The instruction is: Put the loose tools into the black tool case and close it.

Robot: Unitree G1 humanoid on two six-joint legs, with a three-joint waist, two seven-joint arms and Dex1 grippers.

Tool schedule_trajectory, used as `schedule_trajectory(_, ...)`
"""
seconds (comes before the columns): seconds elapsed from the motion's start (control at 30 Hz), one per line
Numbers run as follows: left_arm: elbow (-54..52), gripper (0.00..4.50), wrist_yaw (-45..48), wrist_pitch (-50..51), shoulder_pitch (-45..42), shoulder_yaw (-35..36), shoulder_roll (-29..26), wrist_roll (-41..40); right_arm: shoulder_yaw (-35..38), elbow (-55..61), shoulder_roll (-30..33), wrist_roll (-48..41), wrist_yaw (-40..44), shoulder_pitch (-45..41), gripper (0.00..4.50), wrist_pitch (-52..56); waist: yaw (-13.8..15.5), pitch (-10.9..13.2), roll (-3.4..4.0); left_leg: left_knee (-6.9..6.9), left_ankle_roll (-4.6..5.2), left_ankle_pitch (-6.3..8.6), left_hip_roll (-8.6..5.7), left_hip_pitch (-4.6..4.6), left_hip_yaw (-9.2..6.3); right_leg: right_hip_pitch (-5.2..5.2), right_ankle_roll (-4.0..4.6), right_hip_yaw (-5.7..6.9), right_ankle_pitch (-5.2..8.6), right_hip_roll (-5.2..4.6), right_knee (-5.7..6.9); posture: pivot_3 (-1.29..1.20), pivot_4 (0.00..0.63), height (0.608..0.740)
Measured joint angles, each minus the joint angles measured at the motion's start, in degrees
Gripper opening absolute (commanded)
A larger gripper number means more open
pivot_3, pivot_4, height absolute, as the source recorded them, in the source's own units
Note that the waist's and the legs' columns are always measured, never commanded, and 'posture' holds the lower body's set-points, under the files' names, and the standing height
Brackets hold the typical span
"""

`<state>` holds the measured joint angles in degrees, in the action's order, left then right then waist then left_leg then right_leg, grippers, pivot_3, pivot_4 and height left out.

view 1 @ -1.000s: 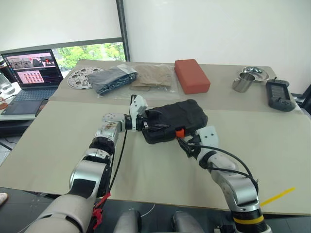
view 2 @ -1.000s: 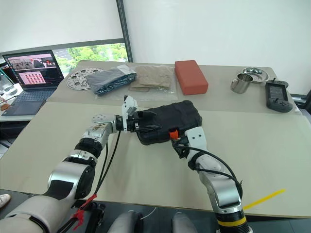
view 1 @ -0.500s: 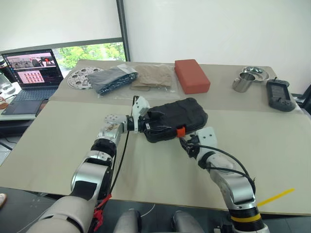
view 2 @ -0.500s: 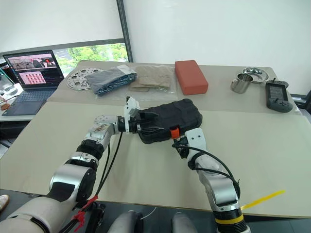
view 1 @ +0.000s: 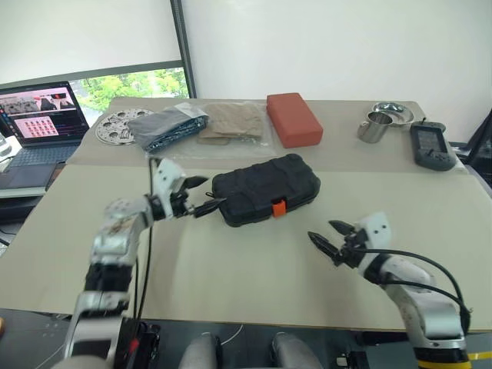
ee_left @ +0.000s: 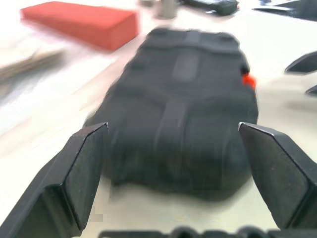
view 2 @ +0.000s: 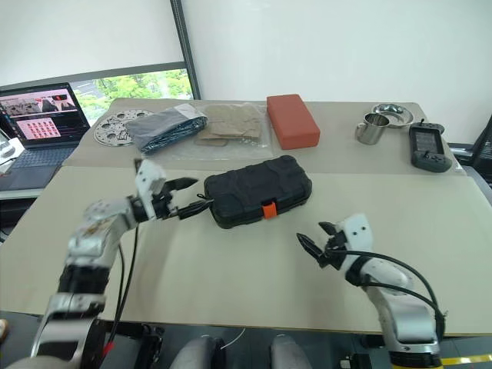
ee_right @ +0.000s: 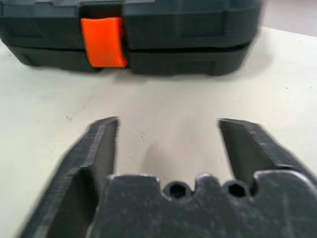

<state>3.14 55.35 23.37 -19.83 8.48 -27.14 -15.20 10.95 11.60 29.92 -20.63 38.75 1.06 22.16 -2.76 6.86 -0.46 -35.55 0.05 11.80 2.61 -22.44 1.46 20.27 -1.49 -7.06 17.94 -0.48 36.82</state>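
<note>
The black tool case (view 1: 265,188) lies shut on the tan table, its orange latch (view 1: 279,207) facing the front edge. Just left of the case my left gripper (view 1: 206,194) hovers open, its fingers pointing at the case's left end without touching it; in the left wrist view the case (ee_left: 183,124) sits beyond the spread fingers. Toward the front right of the case my right gripper (view 1: 323,232) is open and empty, a short way off. The right wrist view shows the latch (ee_right: 102,42) ahead of that gripper. The loose tools are out of view.
Along the back of the table lie a perforated metal disc (view 1: 115,124), bagged cloth items (view 1: 207,123), a red-brown block (view 1: 294,119), a metal cup (view 1: 374,127) with a steel bowl behind it, and a black handheld device (view 1: 429,146). A laptop (view 1: 34,115) stands at the far left.
Both grippers have drawn away from the case: the left one to the left, the right one to the right and nearer the front edge. The right gripper's fingers have opened wide.
</note>
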Motion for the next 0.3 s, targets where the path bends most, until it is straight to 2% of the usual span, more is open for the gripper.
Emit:
schedule_trajectory(0.17, -4.90, 4.50, -4.54, 0.83, 13.19, 1.49, -1.28, -0.07, 3.29, -11.65, 5.55, -1.91, 12.89, -1.76, 4.41, -10.55, 0.46, 0.09, -0.09, 0.07, -0.01, 0.00, -0.02, 0.15, 0.10, -0.10, 0.06, 0.00, 0.03, -0.10, -0.07, 0.00, 0.150, 0.727)
schedule_trajectory(0.3, -4.97, 4.50, -7.06, -1.15, 14.95, 1.01, -1.28, 0.64, 3.35, -18.20, 8.28, -2.01, 19.38, -3.51, 4.41, -16.46, 0.44, 0.09, -0.09, 0.10, -0.01, 0.00, -0.03, 0.17, 0.16, -0.10, 0.15, -0.02, 0.01, -0.11, -0.08, 0.00, 0.150, 0.727)
